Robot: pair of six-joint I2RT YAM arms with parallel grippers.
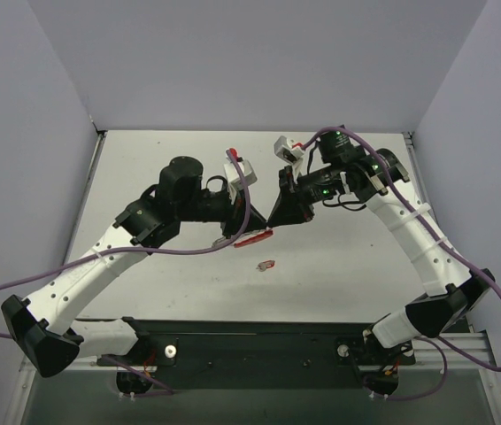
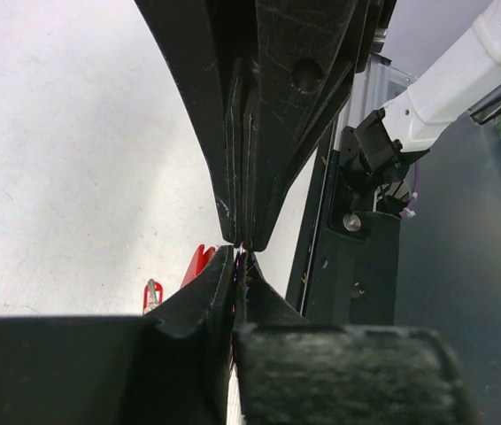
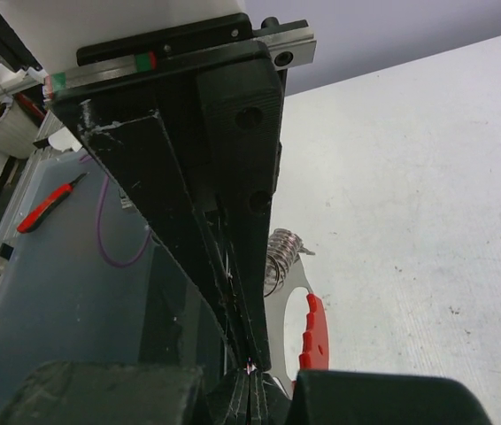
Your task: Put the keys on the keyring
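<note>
My two grippers meet tip to tip above the middle of the table. The left gripper (image 1: 263, 233) (image 2: 240, 258) and the right gripper (image 1: 273, 225) (image 3: 250, 379) both have their jaws pressed shut, with a thin red glint pinched where the tips touch. The red keyring (image 1: 252, 238) (image 3: 313, 329) (image 2: 197, 264) is a short curved band on a silver plate, sticking out beside the closed fingers. A coil of thin silver wire shows at the plate's far end. How each jaw grips the plate is hidden.
A small loose key with a red head (image 1: 266, 264) (image 2: 151, 295) lies on the white table (image 1: 171, 159) just in front of the grippers. The black base rail (image 1: 259, 341) runs along the near edge. A red-handled tool (image 3: 51, 202) lies off the table.
</note>
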